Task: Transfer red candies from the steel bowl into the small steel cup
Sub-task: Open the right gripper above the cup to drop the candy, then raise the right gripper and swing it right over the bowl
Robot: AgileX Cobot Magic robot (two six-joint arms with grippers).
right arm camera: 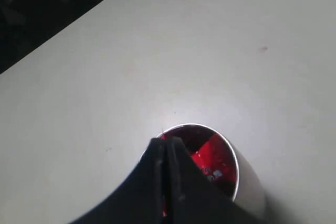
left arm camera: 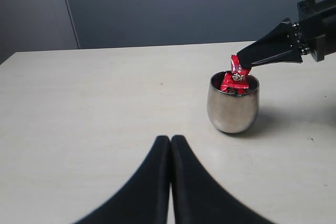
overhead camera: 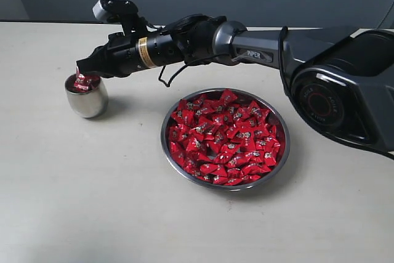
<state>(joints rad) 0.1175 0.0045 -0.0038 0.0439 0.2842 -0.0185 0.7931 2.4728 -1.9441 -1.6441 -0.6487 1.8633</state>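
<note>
Exterior view: the black right gripper (overhead camera: 80, 68) is pinched on one end of a small shiny red wrapped candy (overhead camera: 78, 76), just above the small rounded steel cup (overhead camera: 86, 101). More red candies (overhead camera: 225, 137) fill the wide shallow steel bowl (overhead camera: 164, 133).
Left wrist view: the black left gripper (left arm camera: 170, 141) has its fingers together and holds nothing.
Right wrist view: the tips are over the cup's mouth.

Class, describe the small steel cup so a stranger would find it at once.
Start at the pale table and its wide steel bowl heaped with red candies. Left of it in the exterior view stands the small steel cup, under the right gripper pinching a candy. It alone is narrow, barrel-shaped and rounded.
</note>
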